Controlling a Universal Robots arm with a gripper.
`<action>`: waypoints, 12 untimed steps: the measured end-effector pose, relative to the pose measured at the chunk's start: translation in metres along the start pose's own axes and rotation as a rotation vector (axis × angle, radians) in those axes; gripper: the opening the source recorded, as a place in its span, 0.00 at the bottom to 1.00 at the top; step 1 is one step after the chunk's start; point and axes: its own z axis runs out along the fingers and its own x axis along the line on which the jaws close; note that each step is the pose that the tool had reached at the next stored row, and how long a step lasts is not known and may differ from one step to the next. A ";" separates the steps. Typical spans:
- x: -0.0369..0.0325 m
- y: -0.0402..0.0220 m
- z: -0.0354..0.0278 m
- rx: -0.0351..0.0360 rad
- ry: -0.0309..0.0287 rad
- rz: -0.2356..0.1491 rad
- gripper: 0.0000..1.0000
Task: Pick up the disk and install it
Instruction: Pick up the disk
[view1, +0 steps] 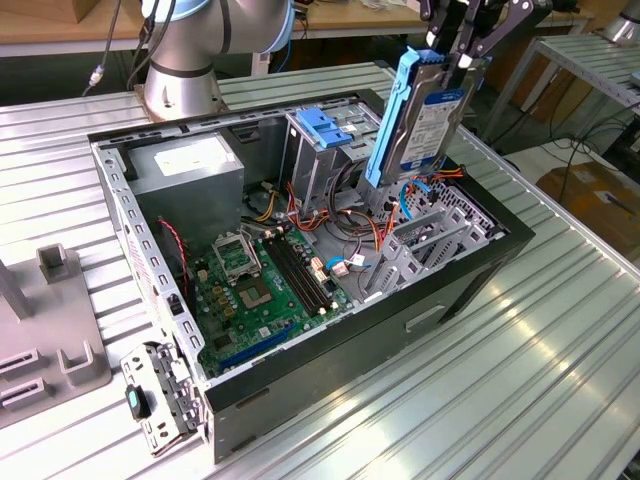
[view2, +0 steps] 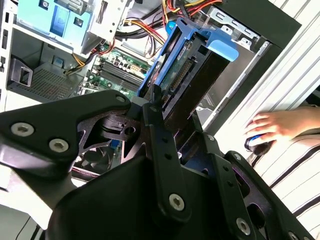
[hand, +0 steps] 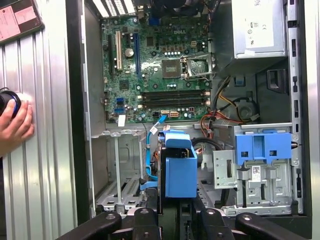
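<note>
The disk (view1: 425, 120) hangs upright above the open computer case (view1: 400, 330), toward the exterior view's right. It is a flat metal drive with a printed label and blue plastic side rails. My gripper (view1: 455, 60) is shut on its upper end, black fingers clamped on both faces. In the first wrist view the disk (hand: 180, 170) appears end-on, with the gripper (hand: 172, 216) behind it, over the case's drive area. In the second wrist view the disk (view2: 192, 65) sticks out from the gripper (view2: 172, 117) toward the case interior.
Inside the case lie the green motherboard (view1: 260, 285), a grey power supply box (view1: 190, 165), a metal cage with a blue latch (view1: 325, 130) and loose cables. An empty bracketed bay (view1: 430, 245) sits below the disk. A person's hand (hand: 15, 122) rests on the table beside the case.
</note>
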 end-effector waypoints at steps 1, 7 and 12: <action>0.0017 -0.0001 0.0001 0.0000 0.0001 0.000 0.35; 0.0057 -0.0003 0.0003 0.0001 0.0000 0.000 0.35; 0.0124 -0.0006 0.0006 0.0000 0.0000 0.000 0.35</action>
